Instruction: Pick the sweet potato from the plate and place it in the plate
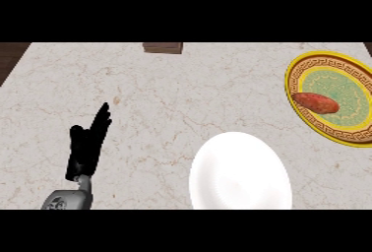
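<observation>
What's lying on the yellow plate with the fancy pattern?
A sweet potato lies on the yellow plate, left of the plate's middle. Nothing else shows on it. The patch of plate right under the potato is covered, so it cannot be seen.

One limb in view, at lower left. Left hand: uniformly black, matte, no markings legible. Fingers slim and tapering to narrow tips; thumb a shorter, blunter stub on the outer side. Palm section blocky and rectangular. Below it, a narrow grey wrist link joins the hand to the forearm. Forearm grey, rounded housing, lighter on its upper face, with a dark circular detail near its lower end. No cables or screws discernible.
</observation>
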You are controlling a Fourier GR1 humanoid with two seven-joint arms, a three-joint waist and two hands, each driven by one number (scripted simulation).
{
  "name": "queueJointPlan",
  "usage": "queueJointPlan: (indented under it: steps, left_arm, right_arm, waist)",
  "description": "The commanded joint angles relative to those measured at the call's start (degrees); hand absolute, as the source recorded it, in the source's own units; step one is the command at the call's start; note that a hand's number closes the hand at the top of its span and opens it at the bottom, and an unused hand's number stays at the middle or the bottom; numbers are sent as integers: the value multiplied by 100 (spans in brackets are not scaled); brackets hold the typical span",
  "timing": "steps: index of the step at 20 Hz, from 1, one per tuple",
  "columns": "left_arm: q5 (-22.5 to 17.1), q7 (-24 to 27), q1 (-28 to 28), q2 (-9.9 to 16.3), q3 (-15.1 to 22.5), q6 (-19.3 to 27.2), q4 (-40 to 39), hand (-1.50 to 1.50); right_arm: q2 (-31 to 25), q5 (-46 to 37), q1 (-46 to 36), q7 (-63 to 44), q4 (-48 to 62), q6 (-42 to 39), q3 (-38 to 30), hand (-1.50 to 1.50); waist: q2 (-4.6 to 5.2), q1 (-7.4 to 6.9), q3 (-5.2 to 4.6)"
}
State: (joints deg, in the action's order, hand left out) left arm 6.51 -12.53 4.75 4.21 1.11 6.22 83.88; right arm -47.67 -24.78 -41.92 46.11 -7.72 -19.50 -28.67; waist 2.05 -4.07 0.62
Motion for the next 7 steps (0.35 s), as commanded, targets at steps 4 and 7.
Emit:
queueJointPlan:
  steps: [4,7]
  left_arm:
    - [108,-105,-32,-114,145,86,90,0]
    - [-25,-163,75,49,-11,-49,144,0]
  right_arm:
    - [-183,27,308,438,23,-247,-46,-150]
    - [-146,-44,342,378,5,-14,11,-150]
  waist:
    - [-3,21,12]
    - [4,-13,11]
